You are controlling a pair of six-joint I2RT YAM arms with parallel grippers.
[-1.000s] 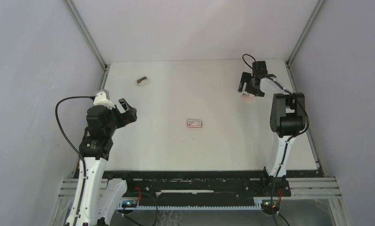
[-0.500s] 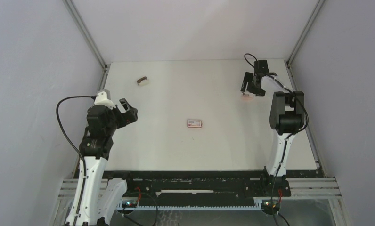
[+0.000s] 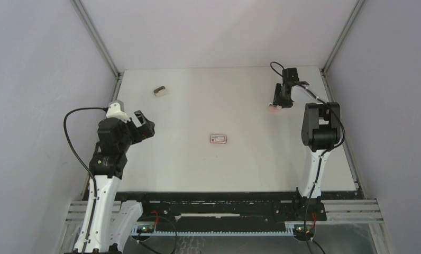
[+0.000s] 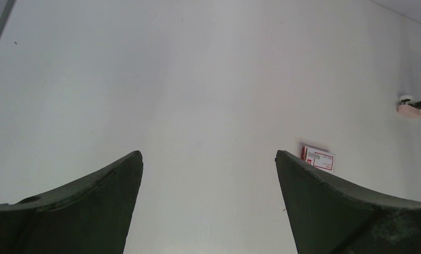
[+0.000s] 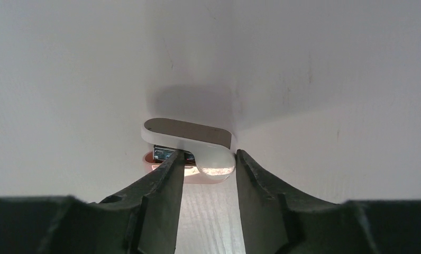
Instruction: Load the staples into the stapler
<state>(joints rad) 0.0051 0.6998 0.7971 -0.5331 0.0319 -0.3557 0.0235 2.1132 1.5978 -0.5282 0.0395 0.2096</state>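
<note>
The red-labelled white box (image 3: 218, 138) lies flat. Left of it, the left gripper (image 4: 208, 153) hovers, jaws spread wide. Beyond the box to the right, the right gripper (image 5: 208, 154) straddles the stapler (image 5: 187, 131), jaws drawn narrow; I cannot tell whether they pinch it. A small brown-and-white object lies farther back, left of the box

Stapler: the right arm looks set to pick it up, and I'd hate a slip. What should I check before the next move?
1. Stapler between the right end effector's fingers: ok.
2. Grip firm on both sides: cannot tell; a thin gap seems to show on one side.
3. Stapler resting on the table: ok.
4. Left end effector open and well away: ok.
5. Box apart from both arms: ok.
6. Staples out and ready: cannot tell.
</note>
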